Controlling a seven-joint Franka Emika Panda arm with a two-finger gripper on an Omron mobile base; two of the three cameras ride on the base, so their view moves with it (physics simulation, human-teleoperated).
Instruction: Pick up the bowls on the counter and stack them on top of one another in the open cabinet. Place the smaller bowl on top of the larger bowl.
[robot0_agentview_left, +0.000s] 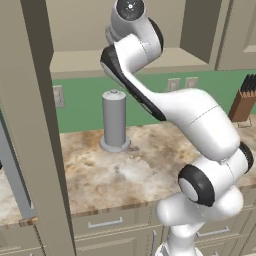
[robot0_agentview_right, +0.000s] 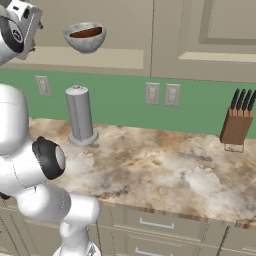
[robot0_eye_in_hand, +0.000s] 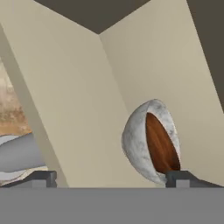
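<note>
You have both bowls in the open cabinet (robot0_agentview_right: 115, 59): the larger bowl (robot0_agentview_right: 85, 44), pale whitish-grey, sits on the shelf floor, and the smaller bowl (robot0_agentview_right: 86, 33), glossy reddish-brown, is nested inside it, its dark inner surface showing just under the pale rim. Nothing grips either of them.

The hand view looks into the cabinet rolled to one side, so the stack appears tipped, with the brown bowl (robot0_eye_in_hand: 161, 144) a dark oval inside the pale shell (robot0_eye_in_hand: 138, 142) and the cabinet's beige walls meeting in a corner behind. Your claw (robot0_eye_in_hand: 114, 178) stands wide, its two dark fingertips (robot0_eye_in_hand: 43, 177) far apart at the bottom edge, one just in front of the pale bowl, with nothing between them.

Your arm reaches up and forward. In the left base view the white links rise from the lower right, bend at the dark elbow and end high at the cabinet's shelf edge, where the wrist hides the bowls. In the right base view the hand (robot0_agentview_right: 22, 25) sits at the upper left, near the stack and level with it, apart from it.

Below, on the worktop (robot0_agentview_right: 165, 175), you have a tall grey canister (robot0_agentview_right: 80, 114) standing upright near the green back wall, and well off to the right a knife block (robot0_agentview_right: 236, 125). The canister also shows at the hand view's left edge.
</note>
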